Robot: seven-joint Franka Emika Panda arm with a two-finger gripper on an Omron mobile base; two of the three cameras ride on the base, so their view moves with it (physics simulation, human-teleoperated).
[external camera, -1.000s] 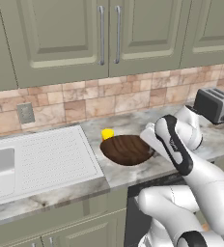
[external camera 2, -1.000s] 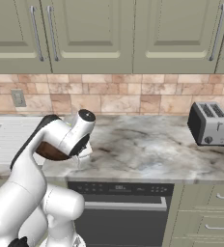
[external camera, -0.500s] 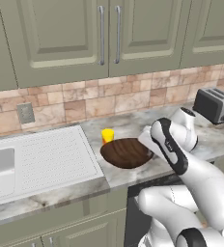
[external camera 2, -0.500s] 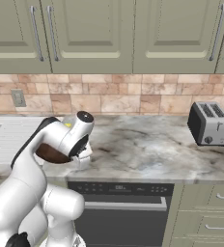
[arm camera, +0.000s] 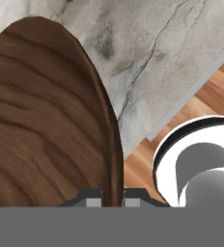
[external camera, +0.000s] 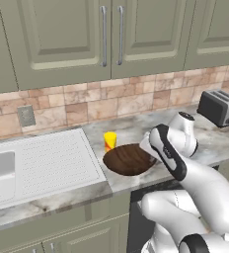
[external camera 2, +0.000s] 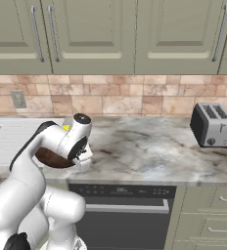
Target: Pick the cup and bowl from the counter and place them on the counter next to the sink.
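Bowl (external camera: 129, 160) sits pinched by its rim in my claw (arm camera: 112, 197), the two tips nearly together with the thin wooden edge between them. It hangs low over the desk (external camera: 136, 131) just right of the sink's (external camera: 47, 160) ribbed drainboard; I can't tell whether its underside touches the stone. The cup (external camera: 110, 140) stands just behind it, next to the drainboard, close to the bowl's far edge, perhaps touching.

My worry is that grip. I have a wide, shallow dish by one thin spot on its rim, so its weight hangs to one side and it could pivot or slide out if I swing fast. The cup is the other hazard: it is narrow and near enough that nudging the bowl back or leftward could tip it or shove it onto the drainboard. The bowl also lies close to the desk's front edge, so letting go with it tilted could send it off onto the floor. I'd lower it flat before spreading the tips.
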